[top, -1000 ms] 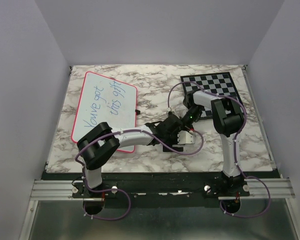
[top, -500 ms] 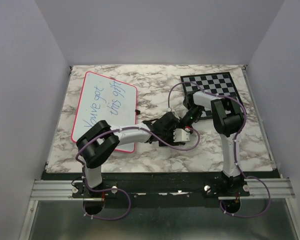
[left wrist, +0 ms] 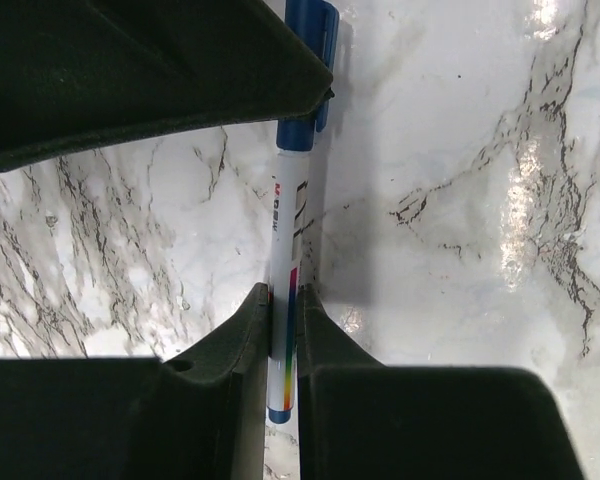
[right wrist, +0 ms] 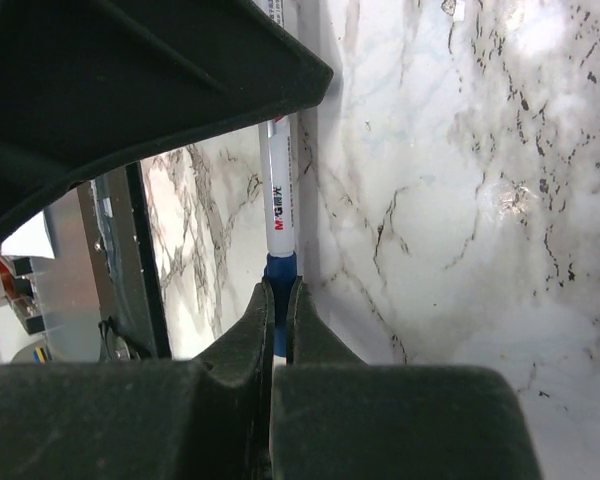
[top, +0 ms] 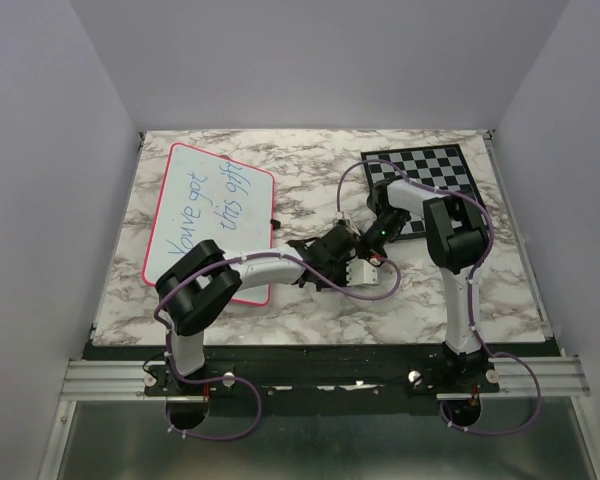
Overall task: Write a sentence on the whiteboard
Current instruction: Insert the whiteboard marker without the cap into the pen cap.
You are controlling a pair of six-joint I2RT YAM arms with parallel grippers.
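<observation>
- A marbled surface [top: 310,310] carries everything
- The whiteboard [top: 185,162] lies flat at the far left, set at a slant
- A chessboard [top: 430,170] lies at the far right
- The sentence [top: 212,205], two lines of blue handwriting, runs along the whiteboard
- The left fingers [left wrist: 245,330] clamp a white marker [left wrist: 288,230] by its barrel, low over the surface between the boards
- The right fingers [right wrist: 252,320] pinch the same marker's blue cap [right wrist: 280,268]
</observation>
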